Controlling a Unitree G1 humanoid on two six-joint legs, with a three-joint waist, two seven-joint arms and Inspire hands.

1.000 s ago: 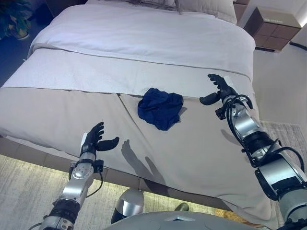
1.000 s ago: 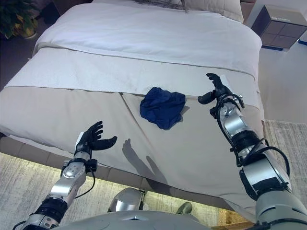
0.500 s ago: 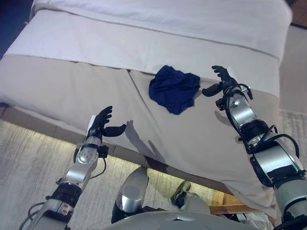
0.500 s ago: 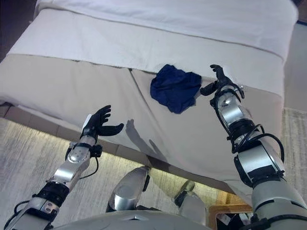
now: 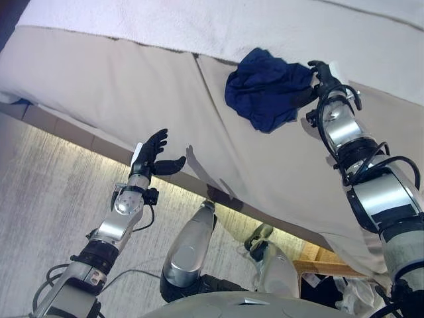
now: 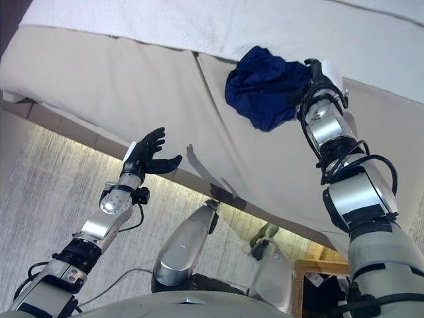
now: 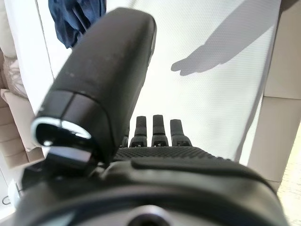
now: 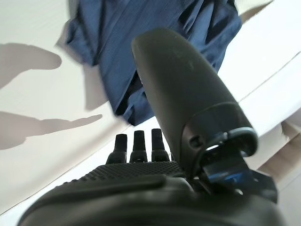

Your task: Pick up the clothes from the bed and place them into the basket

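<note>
Bed (image 5: 119,73): beige cover, white sheet farther back.
Clothes: crumpled navy garment (image 5: 265,86) lying on the cover.
Right hand (image 5: 320,76): fingers spread, touching the garment's edge, holding nothing.
Left hand (image 5: 154,152): fingers spread, empty, near bed's edge.

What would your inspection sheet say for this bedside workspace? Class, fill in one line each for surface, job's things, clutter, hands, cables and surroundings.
Surface: bed with a beige cover and a white blanket further up.
Job's things: one crumpled blue garment lying on the cover; a basket corner shows low beside the bed.
Clutter: nothing seen on the bed.
Hands: left hand open, raised over the bed's edge, holding nothing; right hand open at the garment's side, not closed on it.
Cables: a thin one on the floor beside the bed, behind the left arm.
Surroundings: pale carpet beside the bed.
</note>
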